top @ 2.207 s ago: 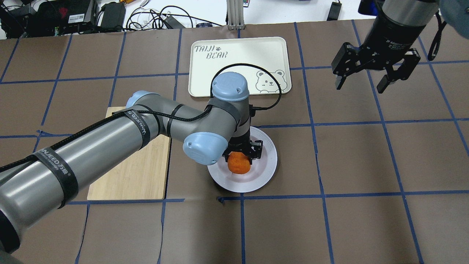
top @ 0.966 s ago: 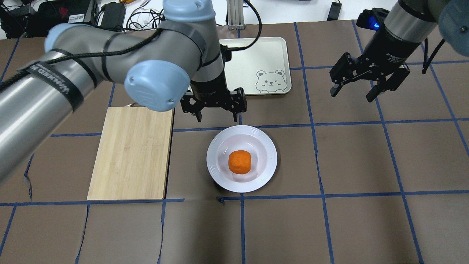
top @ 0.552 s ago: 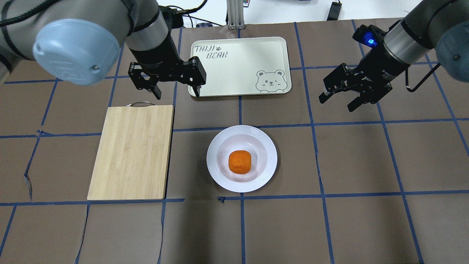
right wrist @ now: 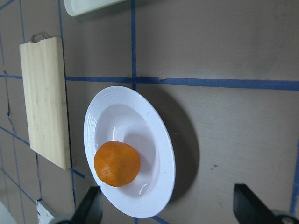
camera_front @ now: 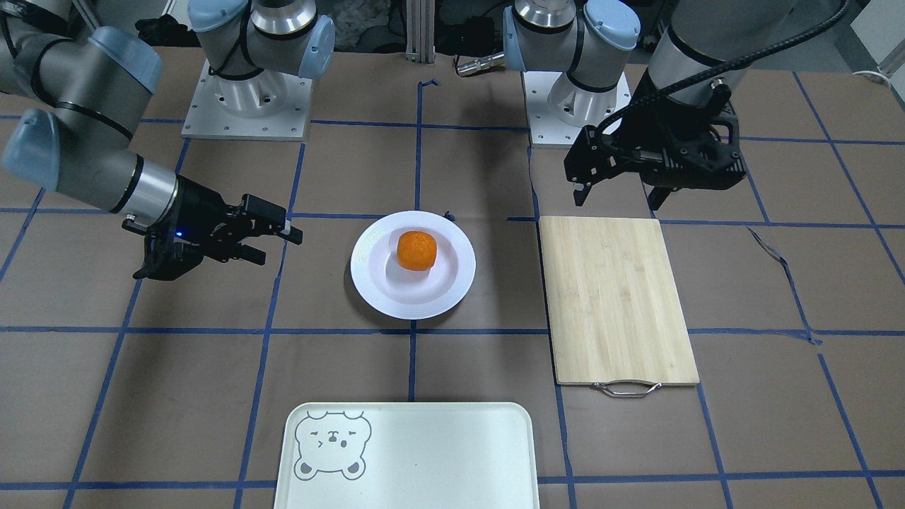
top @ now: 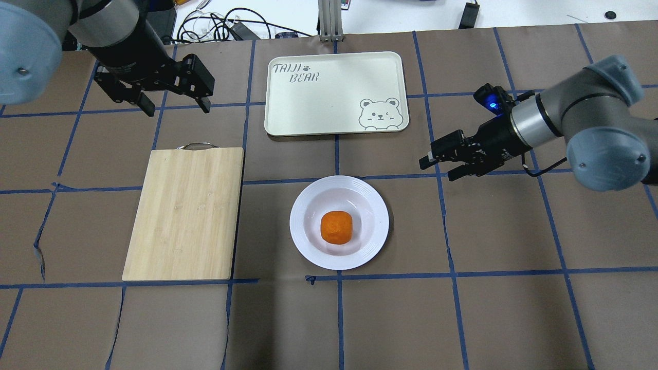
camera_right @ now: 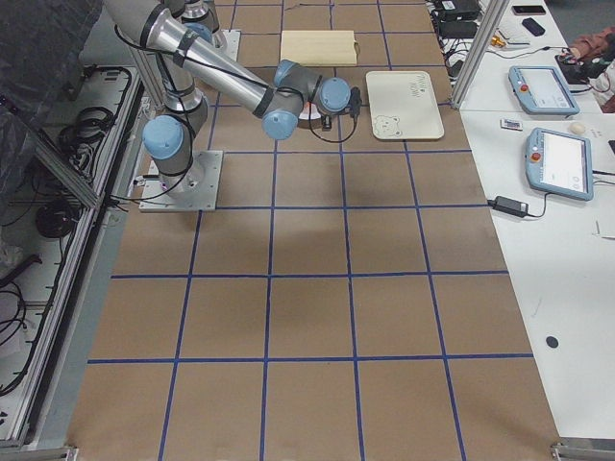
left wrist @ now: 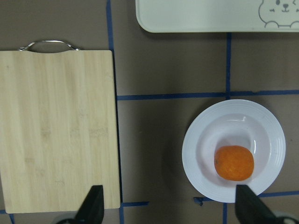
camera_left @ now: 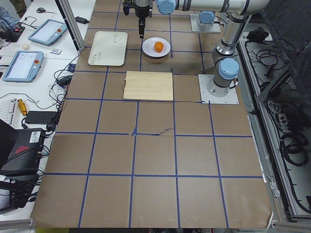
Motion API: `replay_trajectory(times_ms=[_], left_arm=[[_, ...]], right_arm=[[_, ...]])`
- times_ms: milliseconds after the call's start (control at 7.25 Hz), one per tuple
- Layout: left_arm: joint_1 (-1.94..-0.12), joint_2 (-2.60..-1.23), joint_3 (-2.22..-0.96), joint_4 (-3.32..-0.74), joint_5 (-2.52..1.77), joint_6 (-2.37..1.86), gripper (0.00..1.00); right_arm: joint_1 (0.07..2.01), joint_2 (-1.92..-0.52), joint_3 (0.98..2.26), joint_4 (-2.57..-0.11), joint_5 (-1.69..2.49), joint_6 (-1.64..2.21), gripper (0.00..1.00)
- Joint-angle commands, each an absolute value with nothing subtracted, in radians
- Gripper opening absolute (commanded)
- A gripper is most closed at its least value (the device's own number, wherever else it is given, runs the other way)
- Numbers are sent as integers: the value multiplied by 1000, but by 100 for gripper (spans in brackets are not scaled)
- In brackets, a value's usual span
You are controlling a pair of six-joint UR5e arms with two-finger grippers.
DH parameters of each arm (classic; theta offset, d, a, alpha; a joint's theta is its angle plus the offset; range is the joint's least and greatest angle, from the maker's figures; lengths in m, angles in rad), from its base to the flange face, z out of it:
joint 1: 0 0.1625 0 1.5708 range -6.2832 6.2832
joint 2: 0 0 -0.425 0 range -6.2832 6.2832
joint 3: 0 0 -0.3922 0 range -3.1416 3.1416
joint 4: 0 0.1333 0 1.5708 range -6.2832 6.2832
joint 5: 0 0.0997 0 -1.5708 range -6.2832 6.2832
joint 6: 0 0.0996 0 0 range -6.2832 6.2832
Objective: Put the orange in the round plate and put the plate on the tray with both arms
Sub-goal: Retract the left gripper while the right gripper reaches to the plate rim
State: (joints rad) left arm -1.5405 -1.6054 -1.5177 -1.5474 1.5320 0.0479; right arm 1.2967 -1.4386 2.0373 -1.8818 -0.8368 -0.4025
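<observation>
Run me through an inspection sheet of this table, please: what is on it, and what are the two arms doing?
Surface: brown paper-covered table with a blue tape grid.
Job's things: small bright-orange fruit sits in the glossy white round plate; pale cream rectangular bear tray lies apart, nothing on it.
Clutter: bamboo cutting board with a metal handle, nothing on it.
Grippers: black left gripper open, holding nothing, raised away from the plate; black right gripper open, holding nothing, fingers pointing toward the plate.
Cables: black cords and power bricks beyond the table's far edge.
Surroundings: grey-blue touch-screen tablets on a white bench.
</observation>
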Motion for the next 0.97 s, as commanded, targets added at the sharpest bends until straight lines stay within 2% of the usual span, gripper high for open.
replay_trajectory(times_ms=[0, 414, 828], left_arm=[[-1525, -1598, -1520, -1546, 1535, 69, 100], [-1529, -1597, -1522, -1546, 1537, 63, 100], [-1528, -1597, -1520, -1546, 1537, 63, 100]], right_arm=[[1298, -1359, 2071, -1917, -691, -406, 100], [1301, -1273, 2092, -1933, -592, -445, 100], [1348, -1232, 2094, -2055, -618, -436, 100]])
